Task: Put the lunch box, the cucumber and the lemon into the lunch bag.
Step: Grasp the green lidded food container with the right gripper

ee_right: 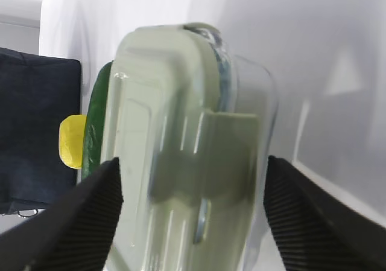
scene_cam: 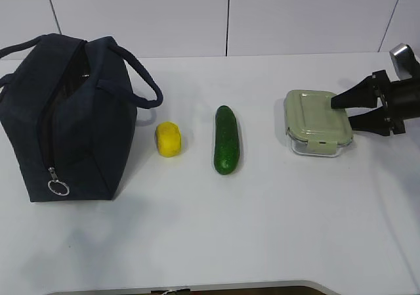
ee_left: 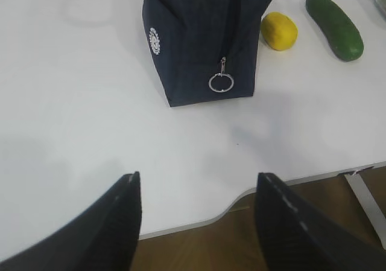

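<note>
The lunch box (scene_cam: pixel 316 125), clear with a sage-green lid, lies flat on the table at the right. My right gripper (scene_cam: pixel 342 111) is open, and the box's right end sits between its fingers. One finger is over the lid (ee_right: pixel 175 132) and the other is by the base. Whether my right gripper (ee_right: pixel 192 162) touches the box cannot be made out. The dark green cucumber (scene_cam: pixel 226 139) lies mid-table, with the yellow lemon (scene_cam: pixel 168 139) to its left. The navy lunch bag (scene_cam: pixel 69 114) stands at far left with its ring pull (ee_left: pixel 221 82) hanging low. My left gripper (ee_left: pixel 198 177) hangs open and empty over the table's front edge, short of the bag.
The white table (scene_cam: pixel 216 242) has bare surface in front of the objects. Its curved front edge (ee_left: pixel 241 195) lies under my left gripper, with brown floor below. A white panelled wall (scene_cam: pixel 230 12) closes the back. The bag's two loop handles (scene_cam: pixel 147 85) stick out sideways.
</note>
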You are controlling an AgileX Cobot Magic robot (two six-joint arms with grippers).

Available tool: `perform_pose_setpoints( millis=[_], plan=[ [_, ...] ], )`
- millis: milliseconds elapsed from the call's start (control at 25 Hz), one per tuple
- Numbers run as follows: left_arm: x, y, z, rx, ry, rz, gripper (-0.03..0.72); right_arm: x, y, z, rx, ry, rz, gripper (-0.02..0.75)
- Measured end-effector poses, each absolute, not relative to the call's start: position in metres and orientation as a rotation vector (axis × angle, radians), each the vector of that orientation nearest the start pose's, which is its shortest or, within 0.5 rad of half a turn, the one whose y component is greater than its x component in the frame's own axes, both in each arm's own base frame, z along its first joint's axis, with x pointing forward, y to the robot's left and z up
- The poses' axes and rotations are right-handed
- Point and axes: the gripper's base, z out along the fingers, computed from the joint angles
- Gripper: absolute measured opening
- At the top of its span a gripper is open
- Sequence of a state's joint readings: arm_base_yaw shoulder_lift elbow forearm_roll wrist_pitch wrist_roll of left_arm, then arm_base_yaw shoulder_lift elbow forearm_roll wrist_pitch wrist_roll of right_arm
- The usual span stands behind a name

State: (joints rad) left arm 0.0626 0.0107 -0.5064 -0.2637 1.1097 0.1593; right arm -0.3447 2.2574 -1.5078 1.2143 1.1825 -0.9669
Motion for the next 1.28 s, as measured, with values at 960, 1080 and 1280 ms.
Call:
perform_pose_setpoints(
  millis=[960,1080,1280],
  plan=[
    [-0.006,-0.022,0.278,0.120,2.070,-0.183,0.438,0.434,-0.056,0.125,0.054,2.417,1.308,0.581],
    [-0.006,-0.022,0.278,0.120,2.070,-0.183,0.438,0.434,-0.056,0.125,0.054,2.417,1.308,0.581],
    [-0.006,-0.022,0.278,0.120,2.070,-0.183,0.438,0.433,-0.056,0.124,0.046,2.426,1.303,0.567]
  ],
)
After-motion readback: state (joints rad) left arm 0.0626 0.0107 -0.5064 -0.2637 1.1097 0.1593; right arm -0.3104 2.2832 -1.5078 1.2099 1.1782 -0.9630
